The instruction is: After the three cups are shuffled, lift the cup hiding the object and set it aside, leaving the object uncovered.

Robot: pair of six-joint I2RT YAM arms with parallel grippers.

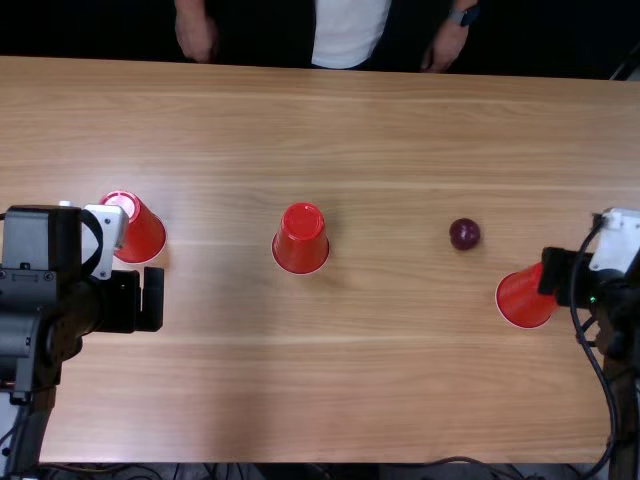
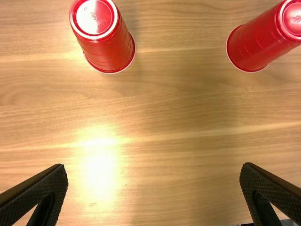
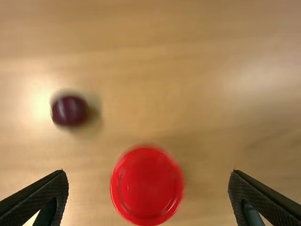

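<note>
Three red cups stand upside down on the wooden table: the left cup [image 1: 130, 228], the middle cup [image 1: 300, 238] and the right cup [image 1: 524, 296]. A dark purple ball [image 1: 464, 234] lies uncovered between the middle and right cups. My right gripper [image 1: 552, 276] is at the right cup, open; the cup [image 3: 146, 184] stands below its wide-spread fingers [image 3: 35, 197], with the ball [image 3: 69, 110] beyond. My left gripper [image 1: 150, 296] is open just in front of the left cup. Its wrist view shows two cups [image 2: 101, 35] [image 2: 263, 40] ahead of the spread fingers [image 2: 33, 197].
The table's right edge [image 1: 632, 180] lies close to my right gripper. Bare wood stretches across the near half of the table [image 1: 330, 380] and behind the row of cups.
</note>
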